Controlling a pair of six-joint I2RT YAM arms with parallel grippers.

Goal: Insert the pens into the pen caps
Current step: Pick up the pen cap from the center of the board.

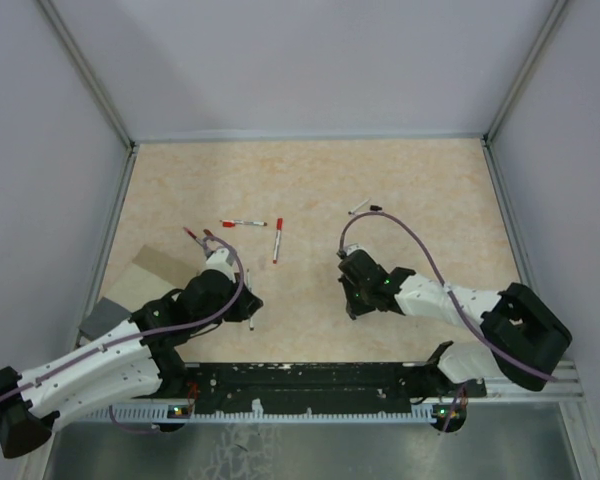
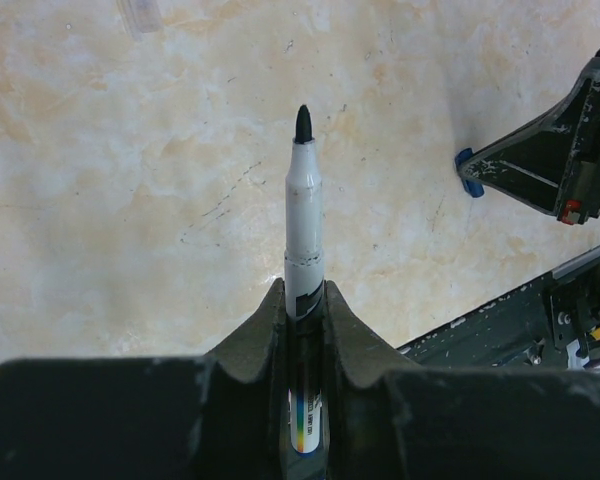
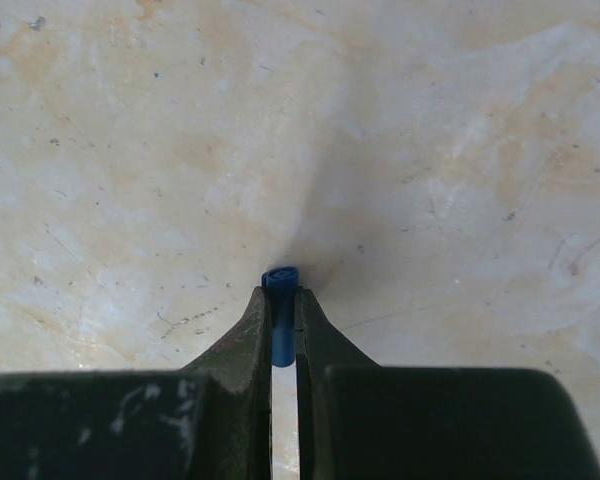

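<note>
My left gripper [image 2: 302, 295] is shut on a white-barrelled pen [image 2: 304, 200], whose dark tip [image 2: 303, 122] is uncapped and points away from the wrist over the table. In the top view this gripper [image 1: 248, 305] hangs over the table's near left. My right gripper [image 3: 282, 295] is shut on a small blue pen cap [image 3: 281, 285], open end outward, just above the table. The left wrist view shows that cap [image 2: 467, 172] to the right of the pen tip, apart from it. More pens lie at the middle back: two red-ended ones [image 1: 243, 223] [image 1: 277, 240] and one by the right cable [image 1: 360, 208].
Two more red things [image 1: 198, 237] lie by the left arm's wrist. A tan card [image 1: 160, 265] and a grey piece [image 1: 105, 318] sit at the left edge. A black rail [image 1: 310, 385] runs along the near edge. Grey walls enclose the table.
</note>
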